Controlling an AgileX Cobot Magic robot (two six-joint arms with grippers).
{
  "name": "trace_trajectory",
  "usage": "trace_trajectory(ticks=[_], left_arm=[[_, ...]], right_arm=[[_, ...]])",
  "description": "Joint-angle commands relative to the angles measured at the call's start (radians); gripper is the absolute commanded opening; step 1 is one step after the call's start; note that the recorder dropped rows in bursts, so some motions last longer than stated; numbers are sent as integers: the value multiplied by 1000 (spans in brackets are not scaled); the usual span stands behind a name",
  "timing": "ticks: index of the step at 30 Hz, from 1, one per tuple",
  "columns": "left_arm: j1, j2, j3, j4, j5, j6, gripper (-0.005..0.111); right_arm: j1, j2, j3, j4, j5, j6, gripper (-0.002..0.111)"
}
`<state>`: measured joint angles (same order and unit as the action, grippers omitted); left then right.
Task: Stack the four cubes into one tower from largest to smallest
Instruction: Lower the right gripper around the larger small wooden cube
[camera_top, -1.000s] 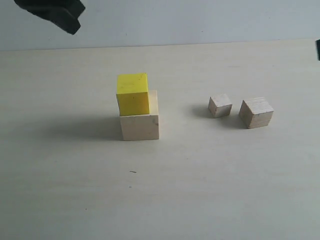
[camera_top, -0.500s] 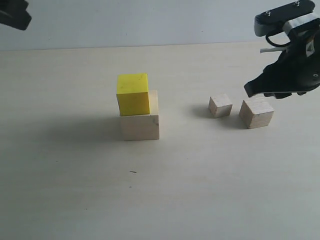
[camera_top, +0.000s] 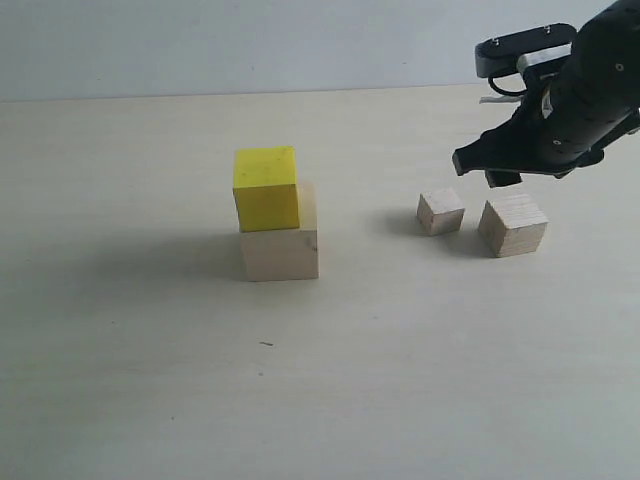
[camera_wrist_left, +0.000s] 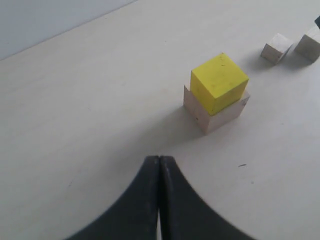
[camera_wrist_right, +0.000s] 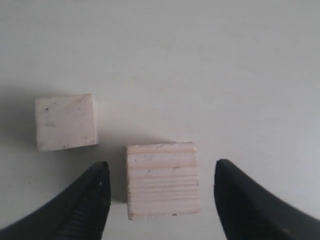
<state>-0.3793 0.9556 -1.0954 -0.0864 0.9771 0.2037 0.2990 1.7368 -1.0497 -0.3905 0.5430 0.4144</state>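
The yellow cube (camera_top: 266, 189) (camera_wrist_left: 219, 82) sits on the large pale wood cube (camera_top: 280, 252) (camera_wrist_left: 216, 116) near the table's middle, shifted a little toward one edge. To the right lie the small wood cube (camera_top: 440, 211) (camera_wrist_right: 66, 122) and the grained medium wood cube (camera_top: 513, 224) (camera_wrist_right: 162, 180), both on the table. My right gripper (camera_top: 503, 168) (camera_wrist_right: 160, 172) hovers open just above the medium cube, one finger on each side of it, touching nothing. My left gripper (camera_wrist_left: 159, 161) is shut and empty, well back from the stack and outside the exterior view.
The pale tabletop (camera_top: 400, 380) runs to a light wall at the back. A small dark speck (camera_top: 266, 344) lies in front of the stack.
The right arm has come in from the right edge and moved left and over the medium cube. The left arm has withdrawn out of the exterior view at the upper left.
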Motion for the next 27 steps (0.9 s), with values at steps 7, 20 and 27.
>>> trace_trajectory(ticks=[7,20,27], left_arm=[[2,-8,3,24,18,-10,0],[2,-8,3,29,29,-6,0],[2,-8,3,27,35,-2,0]], right_arm=[[-51,44,-15,76,1,-72,60],[-51,123,-15,98,-33,-125,60],[-51,183,-15,96,-44,-125,60]])
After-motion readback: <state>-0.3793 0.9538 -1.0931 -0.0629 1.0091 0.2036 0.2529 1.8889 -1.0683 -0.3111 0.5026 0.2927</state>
